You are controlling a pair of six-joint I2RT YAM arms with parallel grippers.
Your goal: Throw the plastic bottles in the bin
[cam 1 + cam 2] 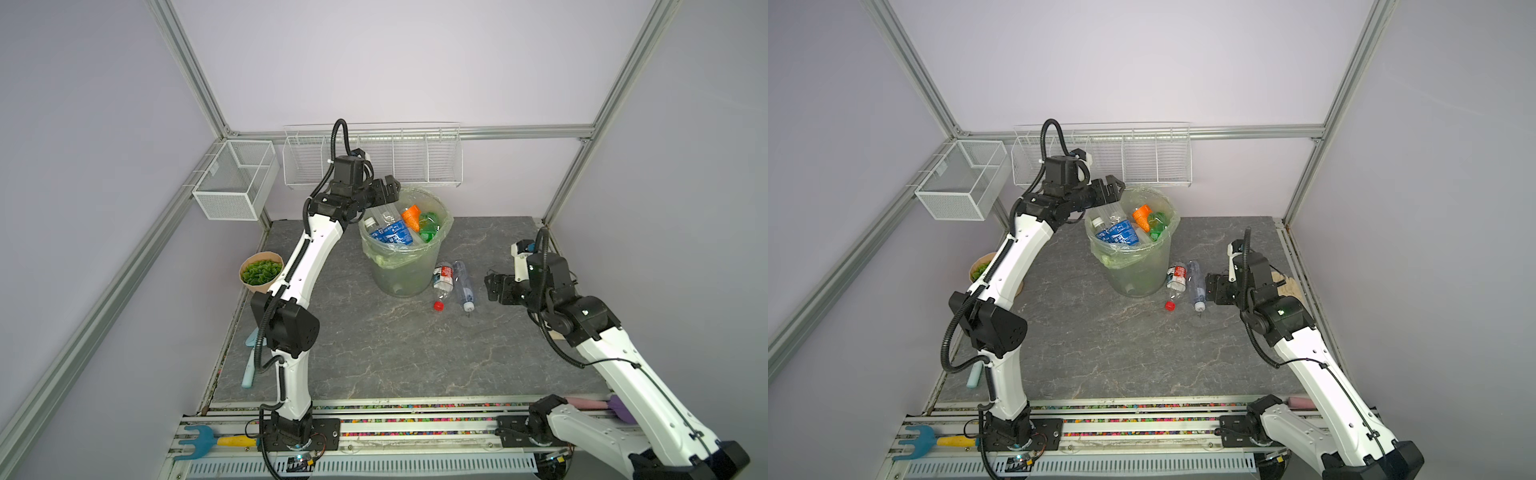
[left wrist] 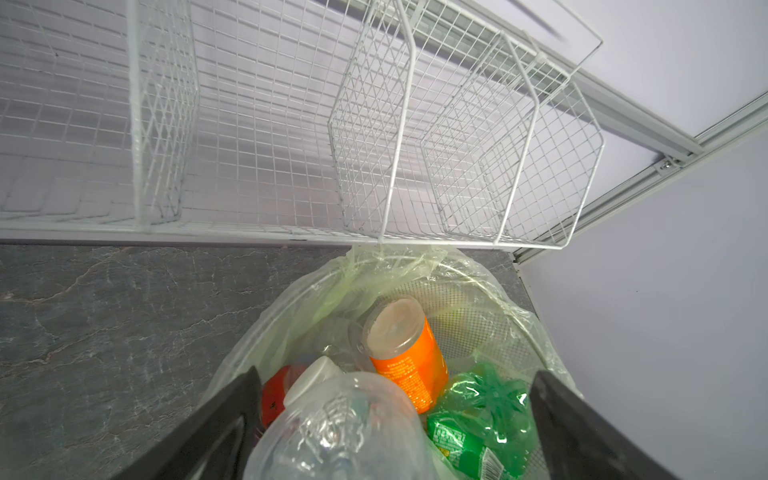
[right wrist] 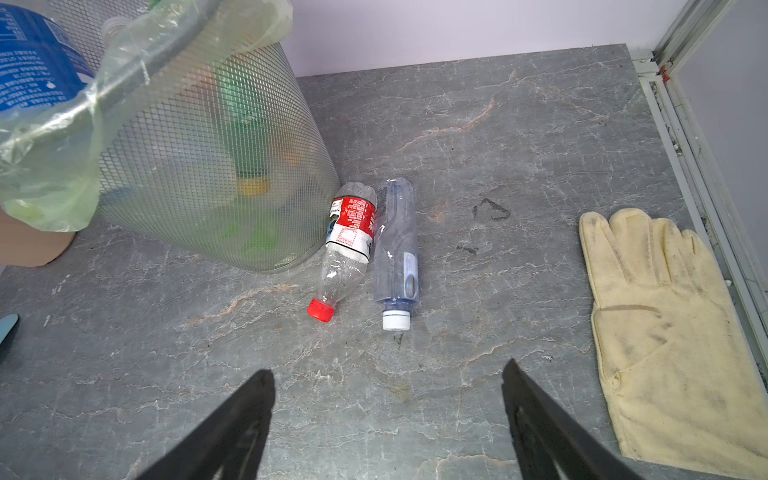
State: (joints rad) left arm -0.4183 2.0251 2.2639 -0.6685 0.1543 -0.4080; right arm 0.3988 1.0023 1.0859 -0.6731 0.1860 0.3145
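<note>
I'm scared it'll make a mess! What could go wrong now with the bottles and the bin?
The bin looks heaped to its rim, so another bottle might roll off the pile. The red-capped bottle and white-capped bottle lie side by side by the bin's foot; the open right gripper might catch both, or nudge the bin.

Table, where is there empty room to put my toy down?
The big bare patch of table between the bin and the front rail. Also between the white-capped bottle and the glove. Crowded: right by the bin, where the red-capped bottle lies too.
</note>
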